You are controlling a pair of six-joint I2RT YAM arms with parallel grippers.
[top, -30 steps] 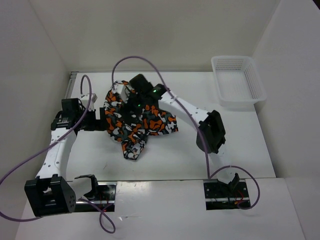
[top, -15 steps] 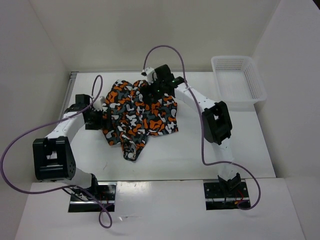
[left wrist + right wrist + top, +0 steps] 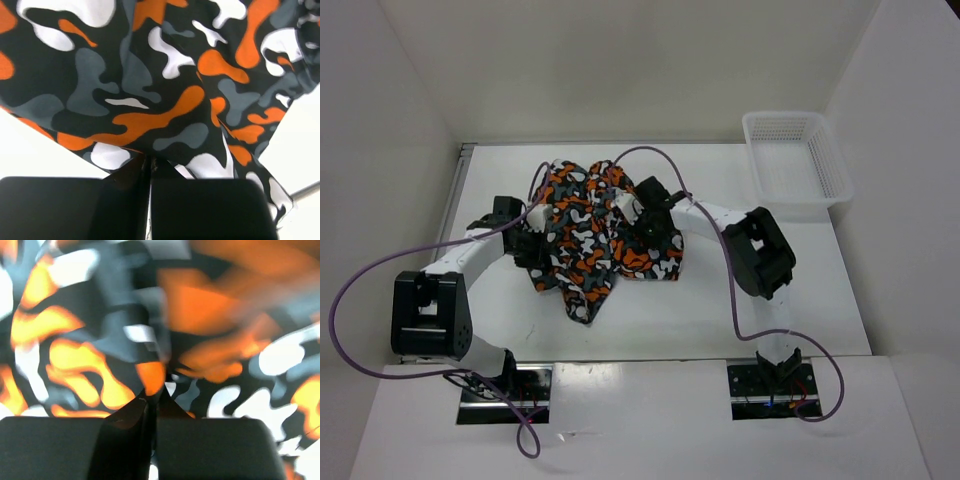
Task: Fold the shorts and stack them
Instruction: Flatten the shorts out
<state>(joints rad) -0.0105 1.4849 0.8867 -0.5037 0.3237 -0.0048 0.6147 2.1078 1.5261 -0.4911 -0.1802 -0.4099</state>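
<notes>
The camouflage shorts [image 3: 582, 240] lie rumpled on the white table, two rounded lobes at the back and a narrow tail pointing to the front. My left gripper [image 3: 528, 242] sits at their left edge. In the left wrist view its jaws [image 3: 150, 162] meet on the hem of the shorts [image 3: 150, 100]. My right gripper [image 3: 632, 212] rests on the middle right of the cloth. Seen from the right wrist, this gripper [image 3: 156, 395] is shut with a fold of the blurred shorts [image 3: 90, 355] pinched at its tips.
A white mesh basket [image 3: 800, 207] stands at the back right corner of the table [image 3: 700, 310]. Purple cables [image 3: 380, 270] loop off both arms. White walls close in the left, back and right sides.
The right gripper came from the back edge of the shorts to their middle, and the left gripper shifted slightly right. The spread cloth is about as wide as before and lies much the same.
</notes>
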